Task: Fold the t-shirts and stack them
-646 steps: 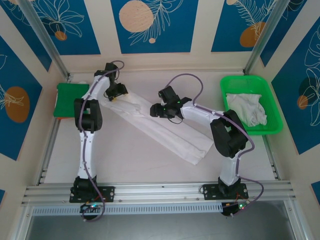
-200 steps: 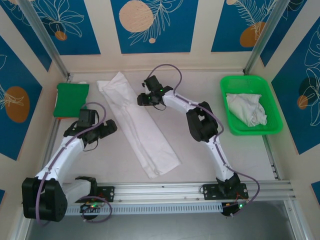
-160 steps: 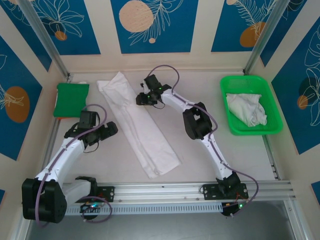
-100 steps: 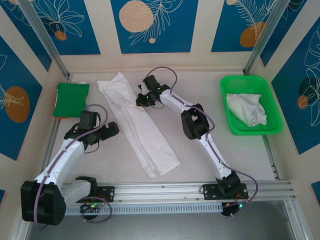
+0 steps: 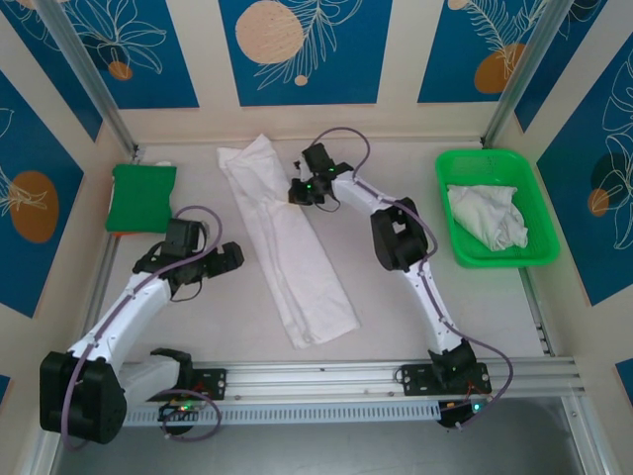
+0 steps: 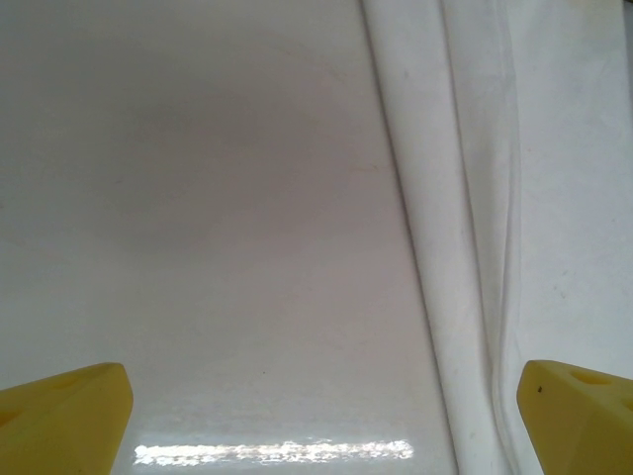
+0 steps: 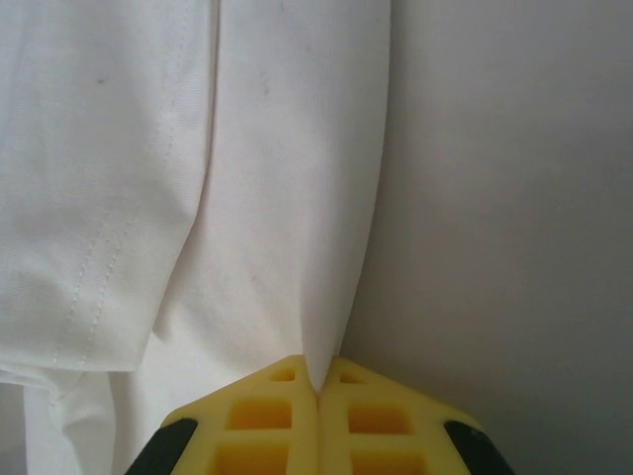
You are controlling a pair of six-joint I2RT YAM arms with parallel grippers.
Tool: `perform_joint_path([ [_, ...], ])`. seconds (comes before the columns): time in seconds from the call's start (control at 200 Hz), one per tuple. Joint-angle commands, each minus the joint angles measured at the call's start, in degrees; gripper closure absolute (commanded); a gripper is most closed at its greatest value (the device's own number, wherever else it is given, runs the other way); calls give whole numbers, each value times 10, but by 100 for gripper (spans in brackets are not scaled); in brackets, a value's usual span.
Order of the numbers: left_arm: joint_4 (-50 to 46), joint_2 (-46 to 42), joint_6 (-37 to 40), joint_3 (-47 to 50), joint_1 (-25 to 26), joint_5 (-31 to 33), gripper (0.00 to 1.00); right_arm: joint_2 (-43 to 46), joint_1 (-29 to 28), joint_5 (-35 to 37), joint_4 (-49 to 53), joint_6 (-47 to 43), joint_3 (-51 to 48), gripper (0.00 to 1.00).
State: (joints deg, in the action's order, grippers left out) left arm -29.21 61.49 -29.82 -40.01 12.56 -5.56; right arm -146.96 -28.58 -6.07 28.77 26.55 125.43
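The right gripper [image 7: 318, 391] was pinched shut on the 1 o'clock edge of the folded t-shirt [image 5: 292, 252], which lay mid-table, running 11 to 5 o'clock. The left gripper [image 5: 233, 257] stood wide open at its 9 o'clock edge. A crumpled t-shirt [image 5: 490, 218] lay in the green tray [image 5: 450, 168].

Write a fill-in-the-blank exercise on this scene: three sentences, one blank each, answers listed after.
1. The right end effector is ___ on the edge of the long folded t-shirt.
2. The left end effector hangs with its jaws ___, holding nothing.
3. The crumpled t-shirt lies in the ___ tray.
Missing words: shut; open; green.
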Motion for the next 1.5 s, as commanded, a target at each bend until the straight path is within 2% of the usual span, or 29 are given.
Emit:
perform_joint_path([
  [0.0,15,10,12,-21,25,-11,0,70,34,32,-35,10,-69,100],
  [0.125,38,18,12,-27,69,-8,0,130,65,43,-73,11,-170,100],
  [0.23,86,28,4,-25,107,-45,0,175,88,40,-108,17,-249,100],
  [0.325,133,51,1,-35,165,-55,0,202,98,39,-130,20,-297,100],
  [0.45,141,111,23,-78,253,-35,11,214,102,40,-139,21,-326,100],
  [0.575,82,200,46,-157,334,-7,15,214,102,38,-142,22,-332,100],
  [0.71,40,283,20,-202,387,6,28,212,103,41,-139,22,-330,100],
  [0.775,38,314,5,-204,398,-1,37,213,104,42,-138,23,-330,100],
  [0.905,74,346,-26,-179,402,-33,42,213,106,42,-138,23,-330,100],
  [1.06,100,350,-48,-147,402,-42,42,213,110,44,-136,21,-331,100],
  [1.375,53,279,-64,-95,388,36,42,211,111,42,-133,19,-332,100],
  [1.495,66,250,-75,-61,372,30,41,218,111,44,-133,16,-336,100],
])
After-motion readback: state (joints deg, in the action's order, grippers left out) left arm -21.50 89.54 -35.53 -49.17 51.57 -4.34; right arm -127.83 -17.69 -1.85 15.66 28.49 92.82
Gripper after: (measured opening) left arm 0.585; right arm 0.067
